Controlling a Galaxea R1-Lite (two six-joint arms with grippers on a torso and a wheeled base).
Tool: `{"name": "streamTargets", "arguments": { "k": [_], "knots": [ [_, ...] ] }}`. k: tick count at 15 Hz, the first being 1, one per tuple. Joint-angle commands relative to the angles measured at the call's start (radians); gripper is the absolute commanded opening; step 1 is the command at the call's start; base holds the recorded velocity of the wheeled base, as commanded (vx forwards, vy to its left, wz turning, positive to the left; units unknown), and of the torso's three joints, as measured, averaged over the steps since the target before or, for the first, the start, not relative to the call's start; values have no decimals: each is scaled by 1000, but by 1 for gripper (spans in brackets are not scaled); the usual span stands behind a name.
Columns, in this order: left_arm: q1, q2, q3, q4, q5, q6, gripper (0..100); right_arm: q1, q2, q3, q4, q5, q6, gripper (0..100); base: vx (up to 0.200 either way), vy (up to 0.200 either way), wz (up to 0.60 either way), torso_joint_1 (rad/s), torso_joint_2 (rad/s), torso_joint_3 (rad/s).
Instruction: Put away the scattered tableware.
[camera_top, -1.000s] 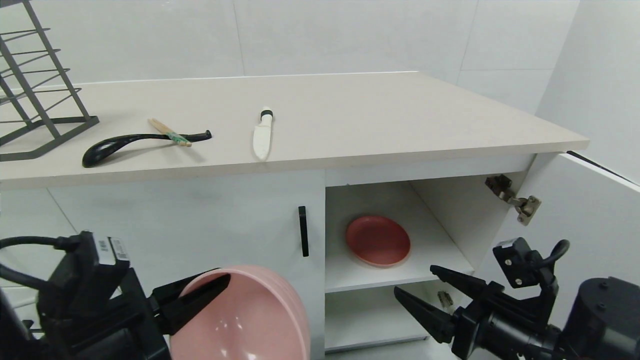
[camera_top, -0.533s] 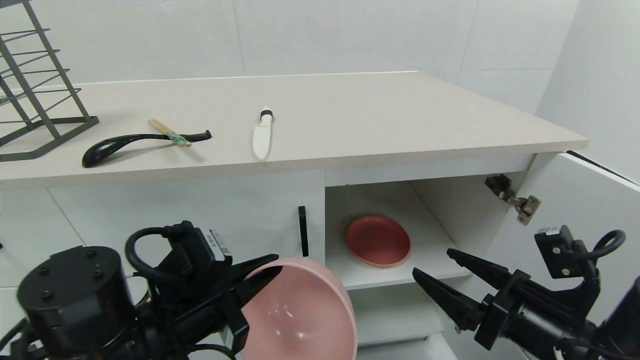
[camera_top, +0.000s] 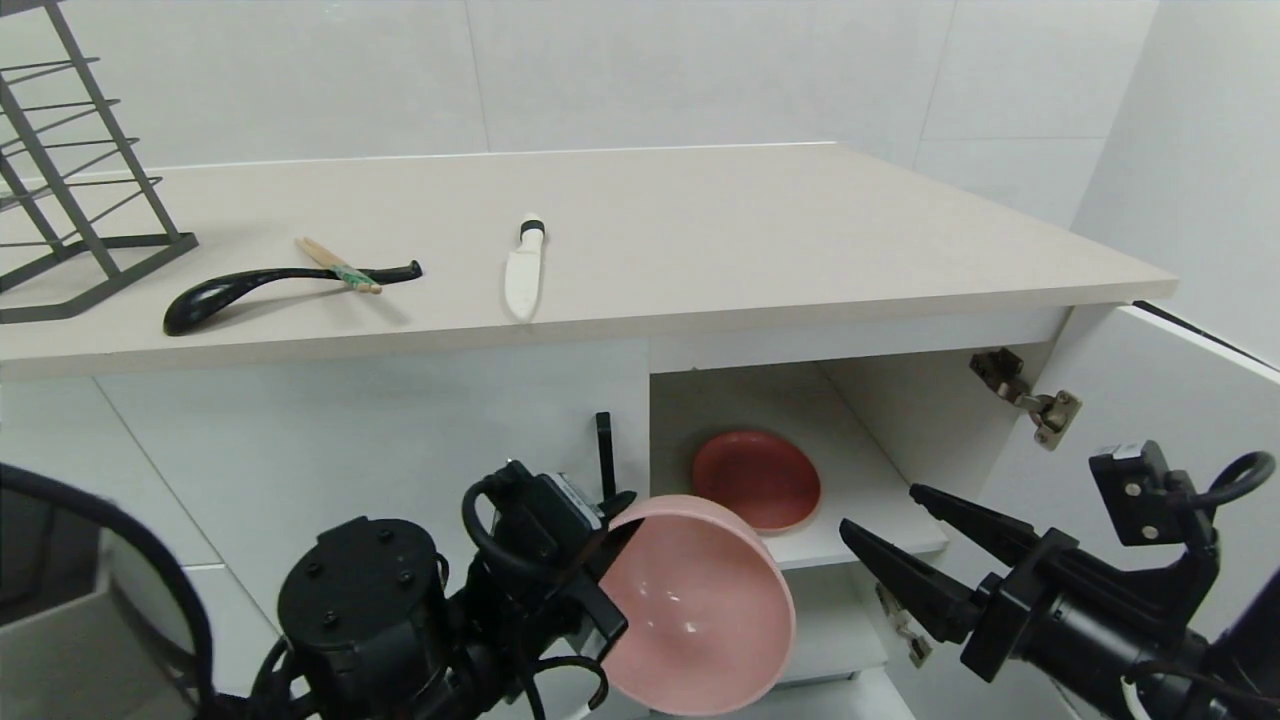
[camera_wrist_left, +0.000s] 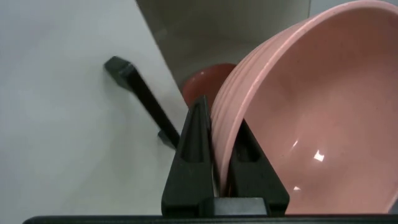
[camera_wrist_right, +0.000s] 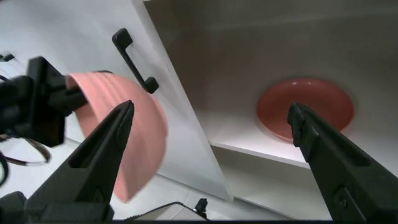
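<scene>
In front of the open cabinet (camera_top: 925, 425), the left gripper (camera_top: 612, 522) is clamped on the rim of the pink bowl (camera_top: 700, 610); the right gripper (camera_top: 878, 507) hangs beside it, spread apart.

No text, number or sign is legible; the white label (camera_top: 1121, 450) on the right wrist mount is too small to read.

1. My left arm sits low and near centre, with the forearm angled forward and to the right.
2. The left gripper (camera_top: 615, 515) is clamped on the rim of the pink bowl (camera_top: 700, 600), one finger outside the wall and one inside.
3. My right arm sits low on the right, pointing forward and leftward.
4. The right gripper (camera_top: 880, 508) holds nothing, its jaws spread wide.
</scene>
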Motion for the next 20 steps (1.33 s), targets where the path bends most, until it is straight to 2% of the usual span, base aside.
{"name": "streamTargets", "arguments": {
  "k": [1,3,4,5,7,9,11,15,18,20],
  "knots": [
    [-11,113,-33,-18,56,11,0,-3,0,0,-1,0,0,100,0,0,0,0,0,0],
    [-26,145,-94,-18,159,2,0,-5,-11,0,-1,1,0,100,0,0,0,0,0,0],
    [-26,145,-94,-18,159,2,0,-5,-11,0,-1,1,0,100,0,0,0,0,0,0],
    [-65,174,-143,-18,185,-3,0,-11,-25,-2,-1,1,0,100,0,0,0,0,0,0],
    [-77,199,-171,-18,194,2,0,-11,-34,-2,-1,1,0,100,0,0,0,0,0,0],
    [-71,251,-261,-18,277,-1,0,-11,-43,-2,-1,1,-2,100,0,0,0,0,0,0],
    [-71,294,-367,-18,329,-1,0,-10,-43,0,-1,1,-2,100,0,0,0,0,0,0],
    [-82,323,-462,-18,337,-3,0,-11,-32,0,8,0,0,100,0,0,0,0,0,0],
    [-105,323,-469,-18,337,-11,0,-137,17,0,15,0,-25,100,0,0,0,0,0,0],
    [-105,322,-478,-18,337,-11,0,-171,60,-2,12,-2,-32,100,0,0,0,0,0,0]
  ]
}}
